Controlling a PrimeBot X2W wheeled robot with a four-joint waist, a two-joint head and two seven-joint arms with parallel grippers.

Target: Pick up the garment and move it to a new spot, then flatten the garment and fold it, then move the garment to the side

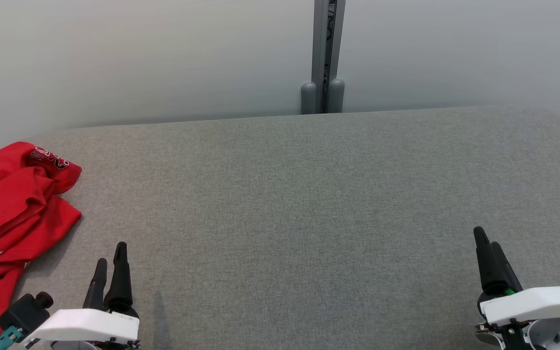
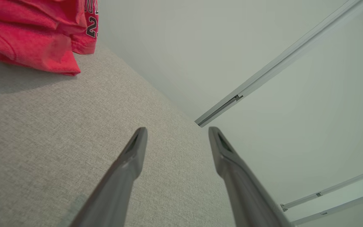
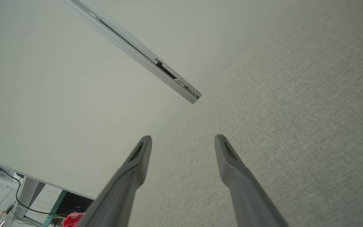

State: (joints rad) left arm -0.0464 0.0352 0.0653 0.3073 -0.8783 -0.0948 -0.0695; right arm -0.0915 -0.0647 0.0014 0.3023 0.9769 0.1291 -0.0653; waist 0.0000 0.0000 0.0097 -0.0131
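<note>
A grey fabric counter point(image 1: 280, 194) runs under a pale wall point(image 1: 139, 58) with a grey post point(image 1: 327, 53). At its far left edge lies the red shirt point(image 1: 12, 214), crumpled in a heap, white stripes showing. Just right of it is the left hand point(image 1: 111, 253), fingers apart, holding nothing. Well across the counter, at the right, the right hand point(image 1: 486, 238) is likewise spread and empty.

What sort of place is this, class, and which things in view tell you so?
Probably an indoor lab or office work area: a wide grey fabric-covered table, pale partition panels joined by a metal post behind it, and a crumpled red garment at its left edge.
</note>
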